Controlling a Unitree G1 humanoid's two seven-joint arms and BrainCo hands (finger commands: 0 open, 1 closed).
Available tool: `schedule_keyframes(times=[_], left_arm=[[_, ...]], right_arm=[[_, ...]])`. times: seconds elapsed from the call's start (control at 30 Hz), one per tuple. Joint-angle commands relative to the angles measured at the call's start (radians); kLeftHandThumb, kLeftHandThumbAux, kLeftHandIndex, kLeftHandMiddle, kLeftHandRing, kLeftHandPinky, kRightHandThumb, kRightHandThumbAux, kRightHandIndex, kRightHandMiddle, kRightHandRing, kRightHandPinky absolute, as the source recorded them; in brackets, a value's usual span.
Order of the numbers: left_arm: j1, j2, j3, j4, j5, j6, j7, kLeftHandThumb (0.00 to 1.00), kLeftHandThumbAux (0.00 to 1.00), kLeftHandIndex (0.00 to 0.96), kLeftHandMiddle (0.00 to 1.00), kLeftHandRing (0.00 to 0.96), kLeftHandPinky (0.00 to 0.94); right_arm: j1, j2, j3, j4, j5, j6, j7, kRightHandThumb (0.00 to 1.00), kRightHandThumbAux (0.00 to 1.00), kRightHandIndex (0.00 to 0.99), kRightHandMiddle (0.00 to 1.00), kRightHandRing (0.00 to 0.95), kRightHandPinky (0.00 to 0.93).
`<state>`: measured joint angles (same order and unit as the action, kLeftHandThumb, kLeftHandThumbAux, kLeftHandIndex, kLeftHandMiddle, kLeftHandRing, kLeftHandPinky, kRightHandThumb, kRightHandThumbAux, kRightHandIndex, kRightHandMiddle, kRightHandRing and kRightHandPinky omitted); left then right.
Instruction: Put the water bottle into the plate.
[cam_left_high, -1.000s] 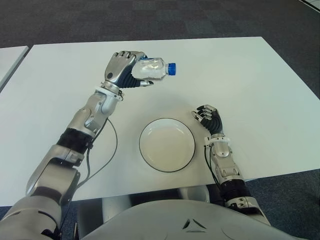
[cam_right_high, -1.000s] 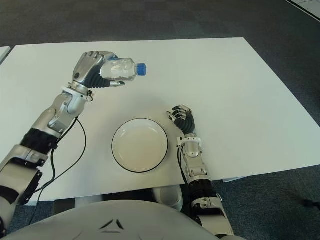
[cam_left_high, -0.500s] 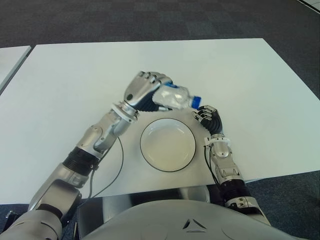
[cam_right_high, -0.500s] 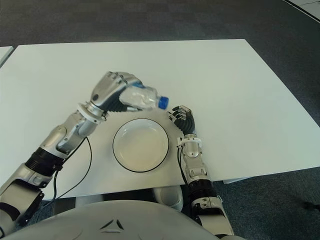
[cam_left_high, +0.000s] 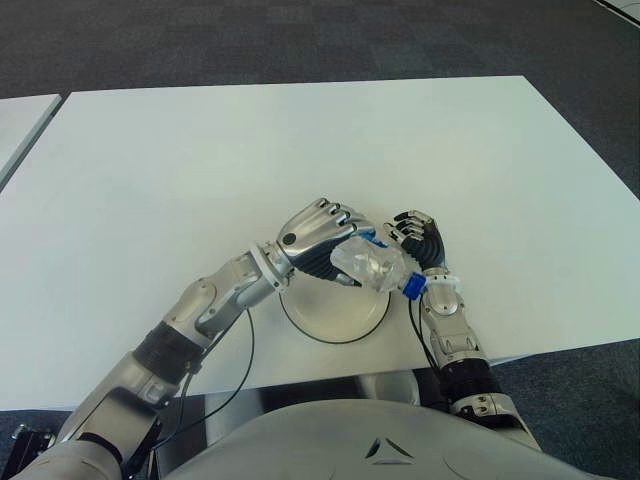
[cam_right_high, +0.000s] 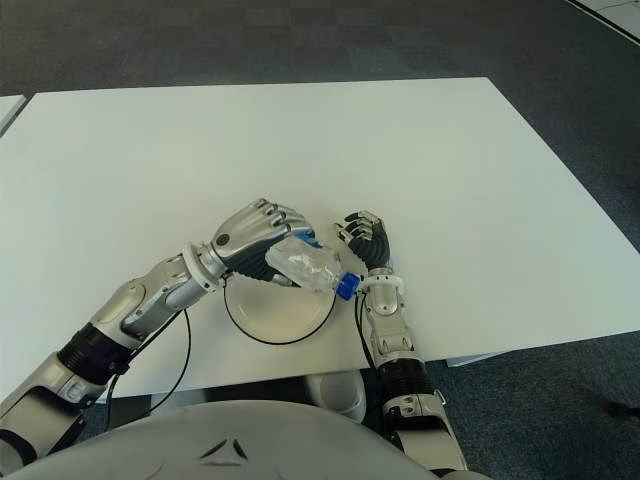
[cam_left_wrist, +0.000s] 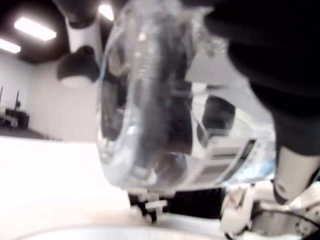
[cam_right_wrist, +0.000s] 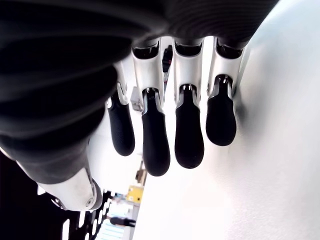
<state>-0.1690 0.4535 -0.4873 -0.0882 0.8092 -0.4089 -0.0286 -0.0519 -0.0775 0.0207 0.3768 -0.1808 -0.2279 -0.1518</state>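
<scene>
Left hand (cam_left_high: 318, 232) sits just below centre of the left eye frame, fingers wrapped around the clear water bottle (cam_left_high: 372, 268), which is tilted with its blue cap (cam_left_high: 412, 287) pointing toward lower right. Bottle is held over the right part of the white plate (cam_left_high: 325, 318); can't tell from the eye views if it touches the plate. Left wrist view shows the bottle (cam_left_wrist: 175, 115) filling the frame with a dark finger pad (cam_left_wrist: 280, 75) pressed on it and a pale rim of the plate (cam_left_wrist: 75, 232) along the bottom edge, bottle appearing just above it. Plate has a thin dark rim line and sits on the white table (cam_left_high: 200, 150), lower centre of frame, partly covered by the hand and bottle. Right hand (cam_left_high: 417, 238) shows just right of the plate, right of centre; cap is just beside its wrist. In the right wrist view its fingers (cam_right_wrist: 189, 132) are loosely curled over the table, holding nothing.
</scene>
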Motion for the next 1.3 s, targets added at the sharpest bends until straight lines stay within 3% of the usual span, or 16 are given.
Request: schedule_keyframes(times=[0.03, 0.27, 0.47, 0.7, 0.93, 1.3], left_arm=[[0.006, 0.001, 0.013, -0.035, -0.036, 0.091, -0.149, 0.848, 0.672, 0.393, 0.541, 0.851, 0.846], [0.064, -0.005, 0.006, -0.047, -0.006, 0.155, -0.195, 0.848, 0.672, 0.393, 0.537, 0.839, 0.825], [0.143, -0.037, -0.035, -0.011, 0.071, 0.201, -0.140, 0.848, 0.672, 0.393, 0.535, 0.834, 0.823], [0.156, -0.076, -0.071, 0.125, 0.123, 0.191, -0.002, 0.848, 0.672, 0.393, 0.539, 0.842, 0.844], [0.147, -0.055, -0.091, 0.187, 0.195, 0.179, 0.135, 0.849, 0.671, 0.394, 0.542, 0.845, 0.834], [0.174, -0.041, -0.067, 0.169, 0.215, 0.250, 0.141, 0.849, 0.669, 0.398, 0.541, 0.813, 0.792]], right_arm=[[0.015, 0.007, 0.001, 0.000, 0.005, 0.024, 0.004, 0.705, 0.730, 0.429, 0.607, 0.642, 0.672], [0.020, 0.009, 0.000, -0.015, 0.004, 0.045, 0.004, 0.705, 0.730, 0.429, 0.602, 0.639, 0.664], [0.022, 0.011, 0.002, -0.023, 0.003, 0.053, 0.002, 0.705, 0.730, 0.429, 0.596, 0.633, 0.652], [0.019, 0.009, 0.003, -0.014, -0.004, 0.047, -0.006, 0.705, 0.730, 0.429, 0.588, 0.625, 0.642], [0.020, 0.008, 0.002, -0.011, -0.005, 0.038, -0.008, 0.705, 0.730, 0.428, 0.584, 0.620, 0.640], [0.019, 0.003, 0.001, -0.003, 0.001, 0.021, -0.001, 0.705, 0.730, 0.428, 0.592, 0.628, 0.650]])
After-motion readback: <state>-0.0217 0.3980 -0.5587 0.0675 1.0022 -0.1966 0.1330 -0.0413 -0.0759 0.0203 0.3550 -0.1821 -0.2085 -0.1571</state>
